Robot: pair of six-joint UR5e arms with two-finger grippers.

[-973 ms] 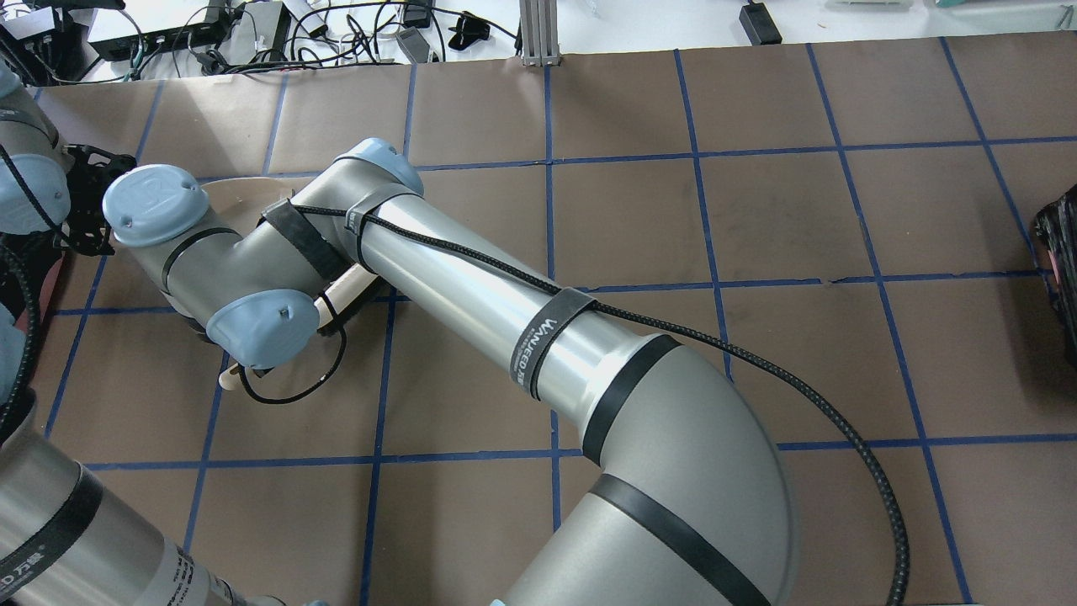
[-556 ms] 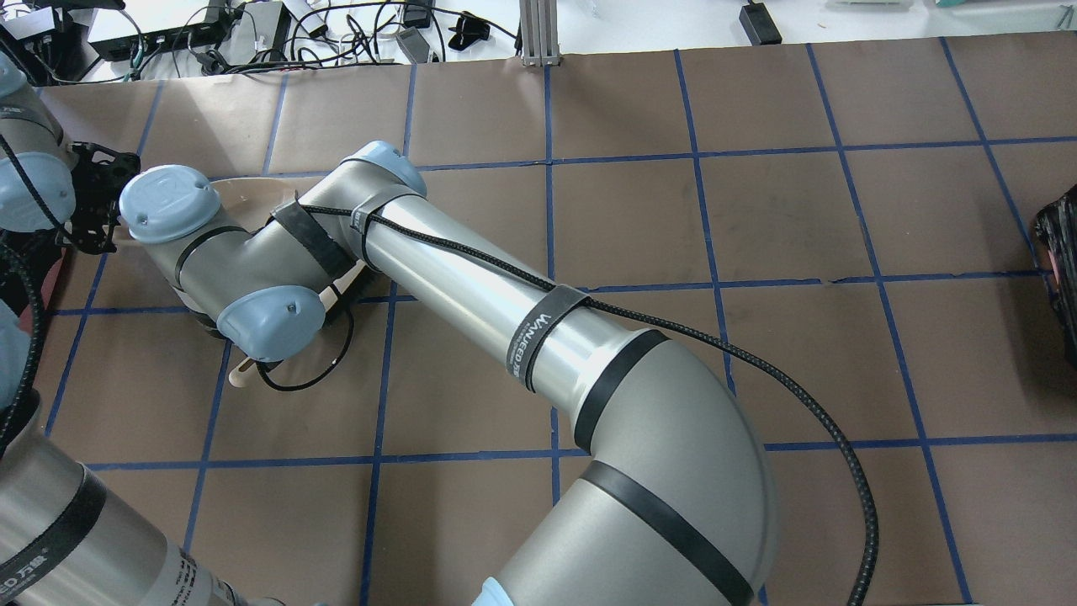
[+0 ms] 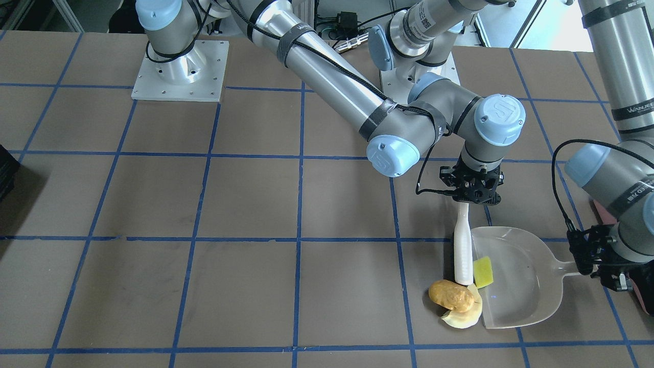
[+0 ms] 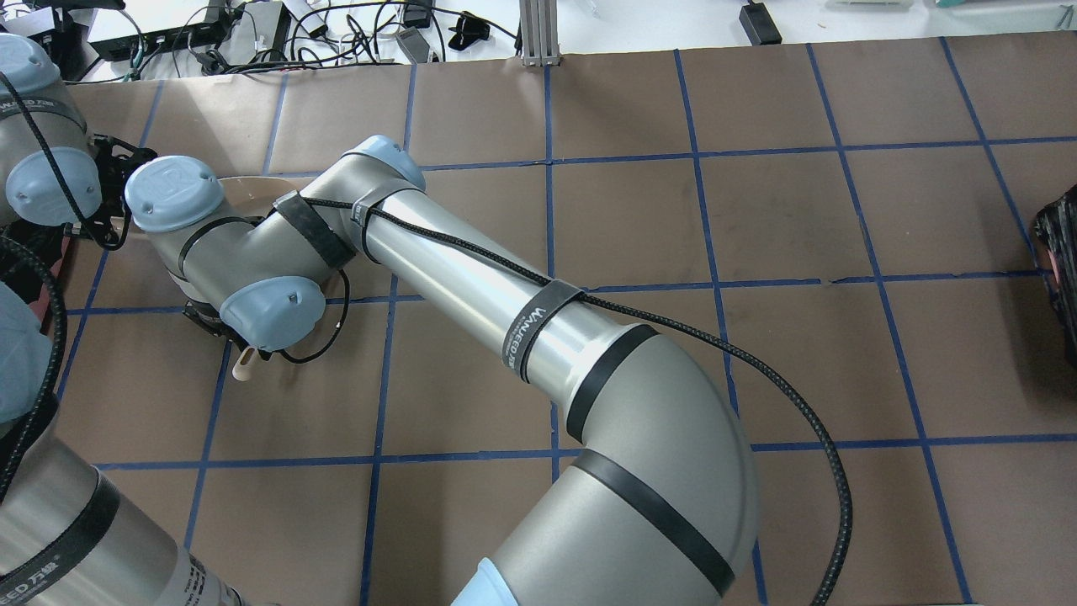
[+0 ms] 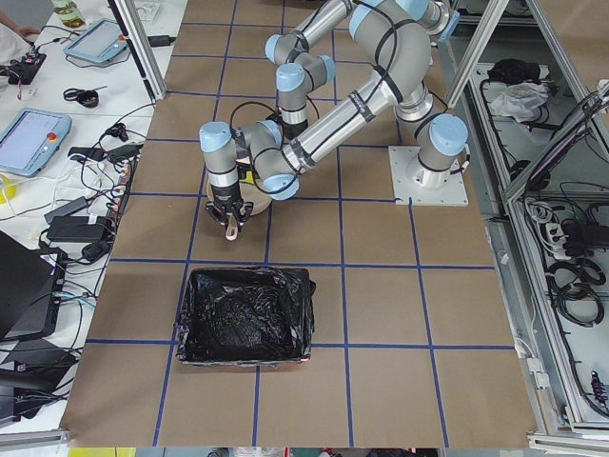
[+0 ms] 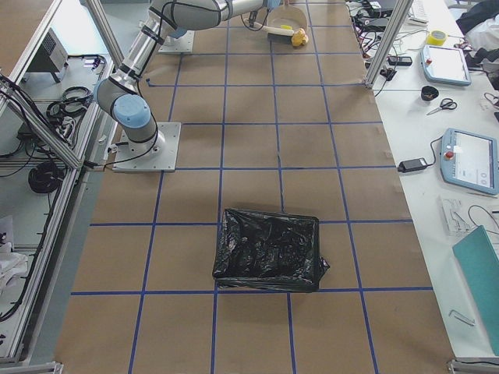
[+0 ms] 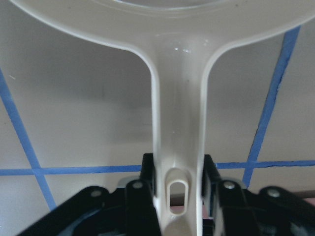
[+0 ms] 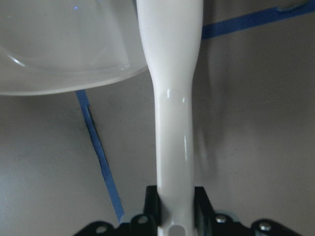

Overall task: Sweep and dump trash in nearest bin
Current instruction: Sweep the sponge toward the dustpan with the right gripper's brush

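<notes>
In the front-facing view my right gripper (image 3: 472, 197) is shut on the handle of a white brush (image 3: 463, 253). The brush's far end touches the trash at the dustpan's mouth. The yellow sponge wedge (image 3: 483, 272) lies just inside the pale dustpan (image 3: 518, 286). The orange-brown lump (image 3: 450, 296) and the pale beige chunk (image 3: 466, 318) lie at its lip. My left gripper (image 3: 595, 263) is shut on the dustpan's handle (image 7: 178, 113). The right wrist view shows the brush handle (image 8: 172, 113) clamped between the jaws. The black-lined bin (image 5: 245, 314) stands a tile from the dustpan.
A second black-lined bin (image 6: 269, 249) stands at the table's other end and shows at the overhead view's right edge (image 4: 1062, 269). My right arm (image 4: 471, 278) reaches across the table. Cables and tablets lie beyond the table's far edge (image 4: 252, 34).
My right wrist has turned and shifted, swinging the brush handle from a long diagonal to mostly hidden under the wrist. My left gripper with the dustpan has moved slightly farther and to the right.
</notes>
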